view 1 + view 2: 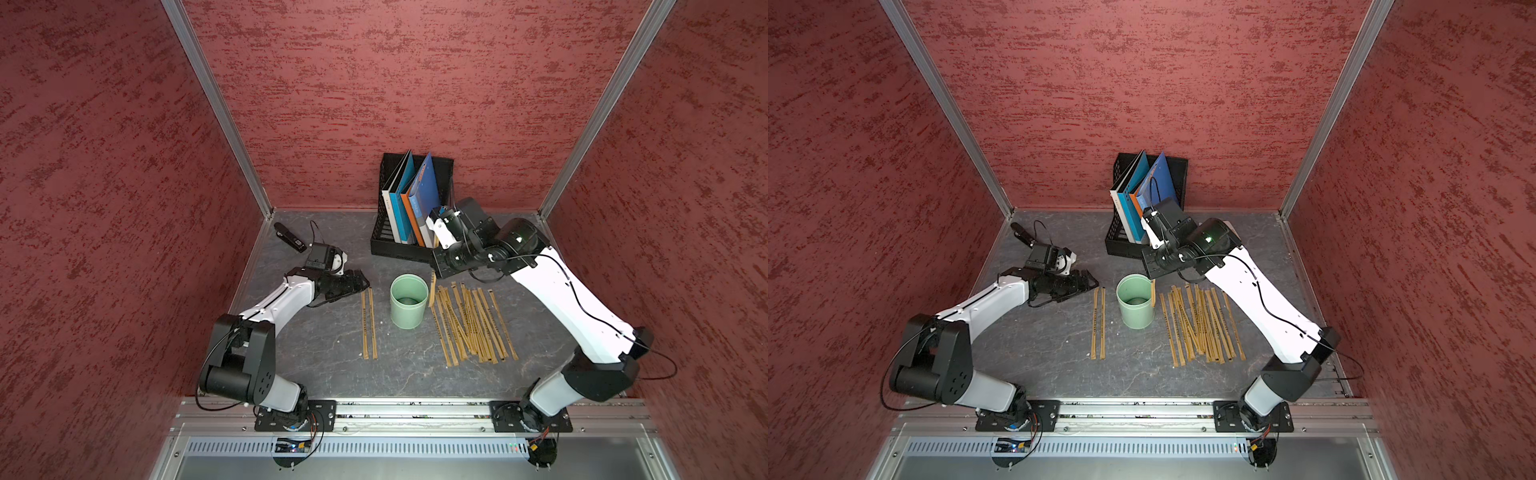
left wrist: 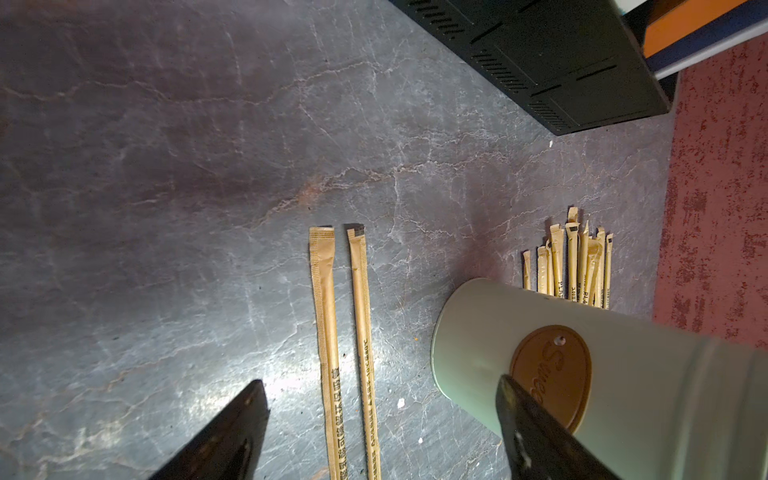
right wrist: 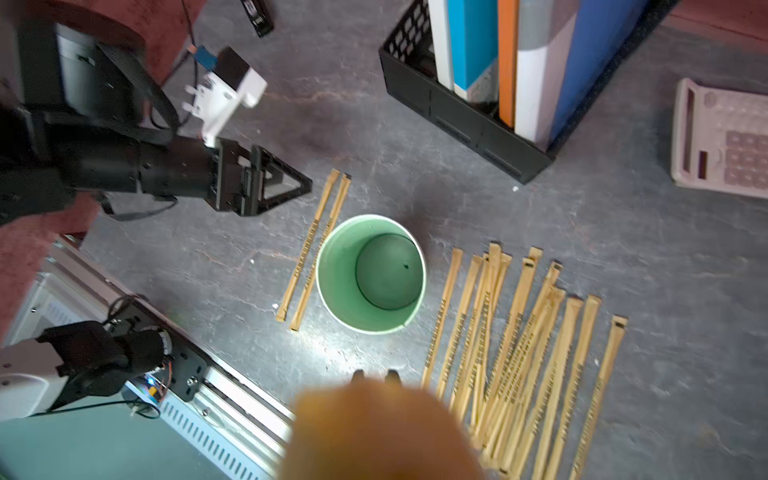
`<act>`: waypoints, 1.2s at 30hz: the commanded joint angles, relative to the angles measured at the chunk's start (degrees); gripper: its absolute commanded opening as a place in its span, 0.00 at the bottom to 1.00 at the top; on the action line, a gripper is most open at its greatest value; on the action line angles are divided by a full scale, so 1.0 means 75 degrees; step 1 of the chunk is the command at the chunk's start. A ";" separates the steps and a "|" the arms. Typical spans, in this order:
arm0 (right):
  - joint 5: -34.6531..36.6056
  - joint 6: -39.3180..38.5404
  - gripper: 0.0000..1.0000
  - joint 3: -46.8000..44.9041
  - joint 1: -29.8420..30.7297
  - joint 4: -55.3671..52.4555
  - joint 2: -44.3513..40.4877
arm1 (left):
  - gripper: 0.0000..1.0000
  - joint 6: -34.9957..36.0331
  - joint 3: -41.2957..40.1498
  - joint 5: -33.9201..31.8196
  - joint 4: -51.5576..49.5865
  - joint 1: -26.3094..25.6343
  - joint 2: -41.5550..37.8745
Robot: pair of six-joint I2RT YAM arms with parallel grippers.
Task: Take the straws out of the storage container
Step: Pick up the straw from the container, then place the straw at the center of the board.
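Two straws (image 1: 372,324) lie side by side on the counter (image 1: 316,332), toward its left edge from the storage container (image 1: 409,307) (a mint-green cup, upright, nothing inside), which stands about mid-counter. Roughly a dozen more spread in a loose fan (image 1: 469,328) on the side toward the right edge, close to the cup but apart from it.

The right end effector (image 1: 435,272) hangs just behind the cup's right rim, clenched on a lone straw (image 1: 433,289) that dangles upright beside the cup wall, outside it. The left end effector (image 1: 360,282) is released, jaws spread wide and grasping nothing, low by the pair's far ends.

The counter is dark grey, veined like stone. A black mesh file holder (image 1: 390,245) with coloured folders stands at the back edge, a calculator (image 3: 723,141) beside it, a small black device (image 1: 289,237) near the back left corner. Red textured walls (image 1: 415,83) in aluminium framing close three sides.
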 commanded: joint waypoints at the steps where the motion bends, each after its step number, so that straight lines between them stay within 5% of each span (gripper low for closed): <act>1: 0.0471 -0.0095 0.06 -0.0137 -0.0058 -0.0990 -0.0263 | 0.86 -0.0046 0.0103 0.0139 0.0162 0.0029 -0.0063; 16: -0.0751 -0.0443 0.05 -0.3171 -0.2082 0.0122 -0.0390 | 0.86 -0.0069 0.0139 0.0092 0.0028 0.0011 -0.0138; 36: -0.1810 -0.1258 0.05 -0.3580 -0.2745 0.1012 0.2046 | 0.86 -0.0011 0.0126 -0.0008 -0.0096 0.0011 -0.0141</act>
